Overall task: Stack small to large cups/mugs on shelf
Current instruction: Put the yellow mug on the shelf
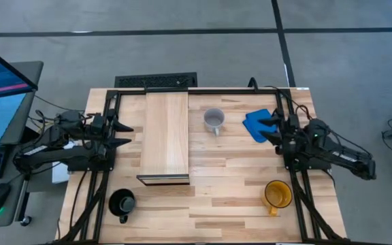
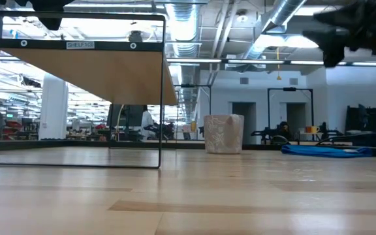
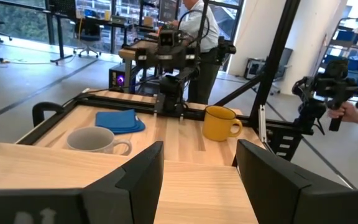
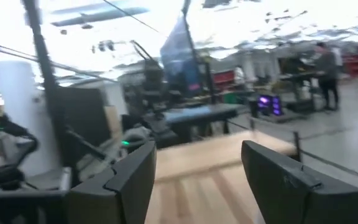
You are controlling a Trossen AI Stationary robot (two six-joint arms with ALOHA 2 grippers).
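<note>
Left claw (image 1: 129,134) apart, right claw (image 1: 267,125) apart, both empty. Three mugs: white (image 1: 214,120), yellow (image 1: 277,194), black (image 1: 122,203). One shelf (image 1: 165,133).

My left arm waits at its side, my right arm is moving at the other, hands empty.
My left hand (image 1: 126,135) points inward from the left edge, fingers spread; my right hand (image 1: 269,129) mirrors it from the right, also spread wide.

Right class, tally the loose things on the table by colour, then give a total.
White mug: 1
Yellow mug: 1
Black mug: 1
Blue cloth: 1
Pale wood shelf: 1
Total: 5
</note>
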